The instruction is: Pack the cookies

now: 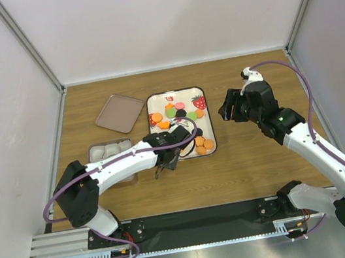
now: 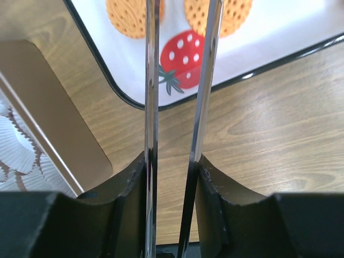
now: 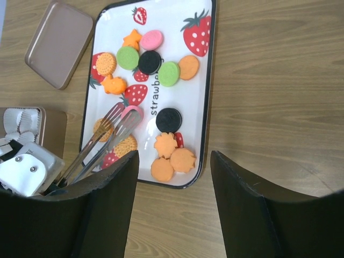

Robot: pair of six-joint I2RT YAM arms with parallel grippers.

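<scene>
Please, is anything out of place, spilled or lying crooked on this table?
Nothing is spilled or damaged. The cookies all lie inside the strawberry tray, none on the table. Only the brown lid sits askew, turned at a slant to the tray and apart from the box of paper cups.

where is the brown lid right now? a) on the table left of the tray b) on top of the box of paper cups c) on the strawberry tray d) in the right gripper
a, the lid lies flat on the table just left of the tray at its far corner, apart from the box.
</scene>
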